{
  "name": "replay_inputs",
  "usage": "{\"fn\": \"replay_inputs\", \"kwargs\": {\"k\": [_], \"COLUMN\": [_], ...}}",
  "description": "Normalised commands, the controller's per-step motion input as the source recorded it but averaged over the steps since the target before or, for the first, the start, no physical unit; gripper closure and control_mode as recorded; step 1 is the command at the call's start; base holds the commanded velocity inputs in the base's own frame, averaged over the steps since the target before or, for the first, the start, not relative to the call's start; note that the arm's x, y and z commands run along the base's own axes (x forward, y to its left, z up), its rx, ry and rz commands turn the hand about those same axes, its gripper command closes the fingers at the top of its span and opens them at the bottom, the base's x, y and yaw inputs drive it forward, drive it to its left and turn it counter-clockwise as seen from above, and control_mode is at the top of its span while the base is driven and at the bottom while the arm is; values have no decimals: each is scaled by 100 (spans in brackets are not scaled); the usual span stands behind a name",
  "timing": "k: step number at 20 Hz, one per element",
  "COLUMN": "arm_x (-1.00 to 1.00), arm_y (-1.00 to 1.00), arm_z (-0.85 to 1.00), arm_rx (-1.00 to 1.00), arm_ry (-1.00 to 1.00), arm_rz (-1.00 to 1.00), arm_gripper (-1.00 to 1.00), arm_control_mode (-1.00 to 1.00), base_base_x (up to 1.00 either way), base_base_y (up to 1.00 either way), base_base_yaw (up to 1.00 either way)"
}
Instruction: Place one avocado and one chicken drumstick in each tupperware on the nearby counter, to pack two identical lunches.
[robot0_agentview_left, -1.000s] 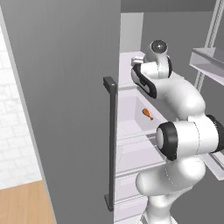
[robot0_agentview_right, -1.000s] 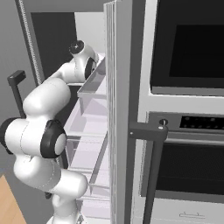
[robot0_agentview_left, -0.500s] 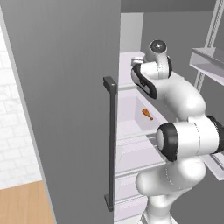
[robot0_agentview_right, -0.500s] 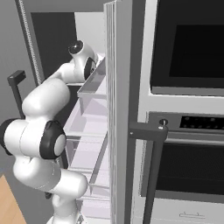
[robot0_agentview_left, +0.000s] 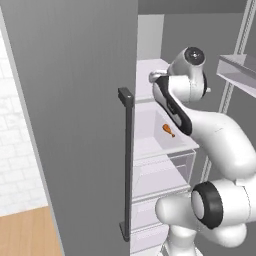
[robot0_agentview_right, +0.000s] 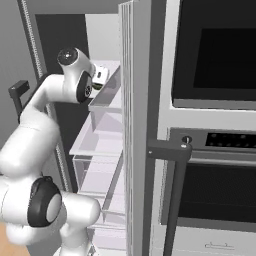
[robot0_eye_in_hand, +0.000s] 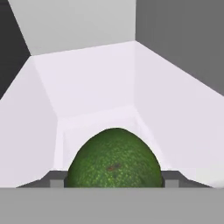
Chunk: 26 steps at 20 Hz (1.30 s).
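Avocado gripped on the upper fridge shelf

The gripper (robot0_eye_in_hand: 114, 183) appears clamped across the dark green avocado (robot0_eye_in_hand: 113, 158) over the shelf; lift straight, clear the shelf (robot0_agentview_left: 160, 107) edge, then withdraw slowly. A chicken drumstick (robot0_agentview_left: 168, 130) lies on the shelf below.

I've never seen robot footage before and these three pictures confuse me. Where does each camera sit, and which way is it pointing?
Left base view: behind the arm's left, facing the open fridge; the white arm reaches over a shelf holding a chicken drumstick.
Right base view: behind its right, facing the fridge door's edge and the oven; the arm shows left.
Hand view: on the hand, looking along the gripper, whose jaws flank a green avocado.
The base views share arm and shelves.
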Motion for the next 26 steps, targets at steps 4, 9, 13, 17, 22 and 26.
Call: {"fn": "replay_inputs", "kwargs": {"k": [4,9,13,17,22,26], "arm_x": [-100,-100,-100,-100,-100,-100], "arm_y": [-11,-16,0,4,25,39], "arm_z": [38,10,-2,-13,-24,-20], "arm_rx": [1,2,0,0,-3,-6], "arm_ry": [-1,0,1,5,0,2], "arm_rz": [6,0,0,0,5,6], "arm_gripper": [100,100,100,100,100,100], "arm_control_mode": [-100,-100,-100,-100,-100,-100], "base_base_x": [0,0,0,0,0,0], "base_base_y": [0,0,0,0,0,0], "base_base_yaw": [0,0,0,0,0,0]}}
